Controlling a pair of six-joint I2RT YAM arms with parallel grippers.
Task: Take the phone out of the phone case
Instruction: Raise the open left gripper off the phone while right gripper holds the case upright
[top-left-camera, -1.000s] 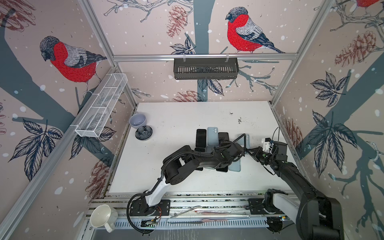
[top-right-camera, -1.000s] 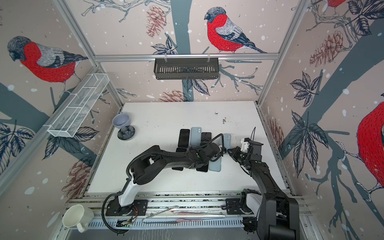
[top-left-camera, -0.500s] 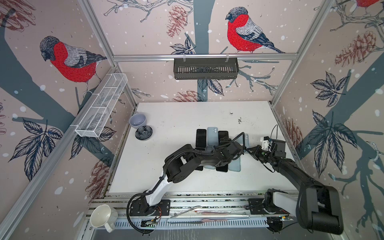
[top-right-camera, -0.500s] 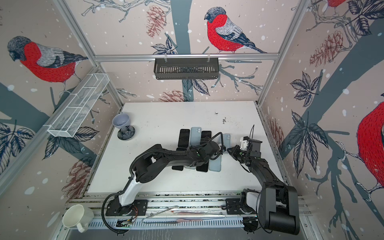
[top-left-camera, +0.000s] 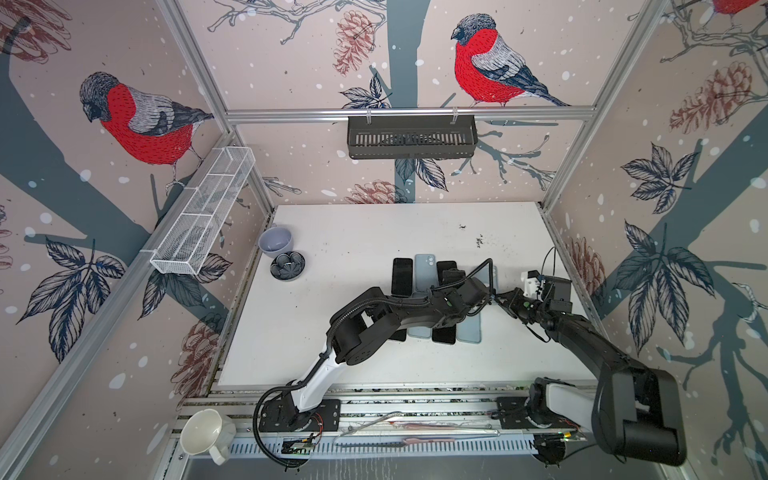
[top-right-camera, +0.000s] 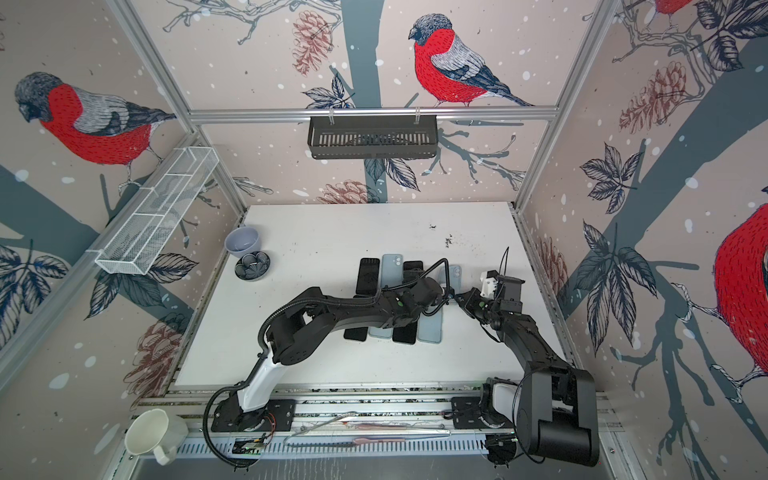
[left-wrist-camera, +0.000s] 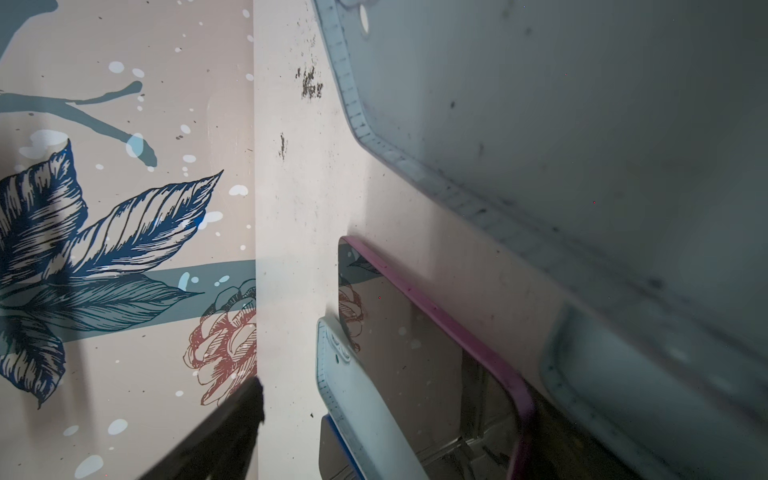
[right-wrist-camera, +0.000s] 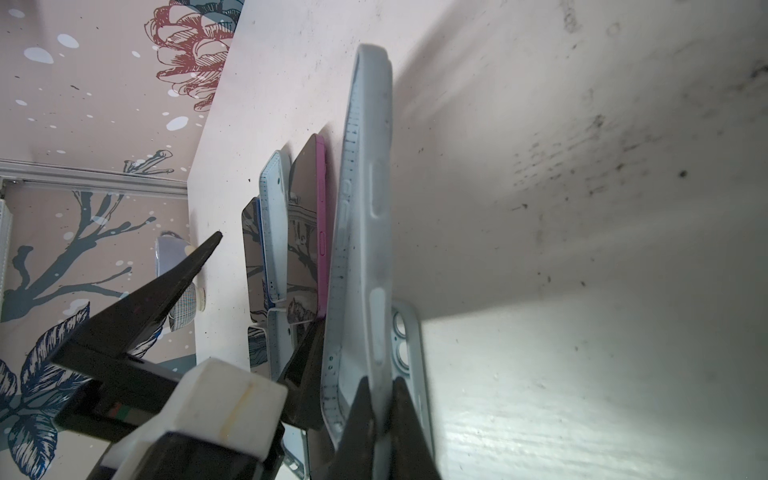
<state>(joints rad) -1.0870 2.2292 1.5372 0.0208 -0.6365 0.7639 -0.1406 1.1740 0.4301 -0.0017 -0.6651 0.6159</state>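
Phone case (right-wrist-camera: 368, 208), pale blue, stands on its long edge with one end pinched tight between the right jaws. Another pale blue case, empty, lies flat on the white surface (right-wrist-camera: 582, 187), camera holes up, just beside those jaws on the case's outer side. It looks free of the held case (whether the two touch along the hidden lower edge I cannot tell).

Left jaws are spread wide and hold nothing. One finger (right-wrist-camera: 305, 365) sits close to the case's inner face, with a pink-edged phone (right-wrist-camera: 307, 232) just beyond it.

Trouble would most likely come from that thin grip: held only at one end, the case could swing or slip out and drop onto the other case. If a lip is caught on the other case, lifting would drag that case along. The wide left jaws could also nudge the pink-edged phone when they move.
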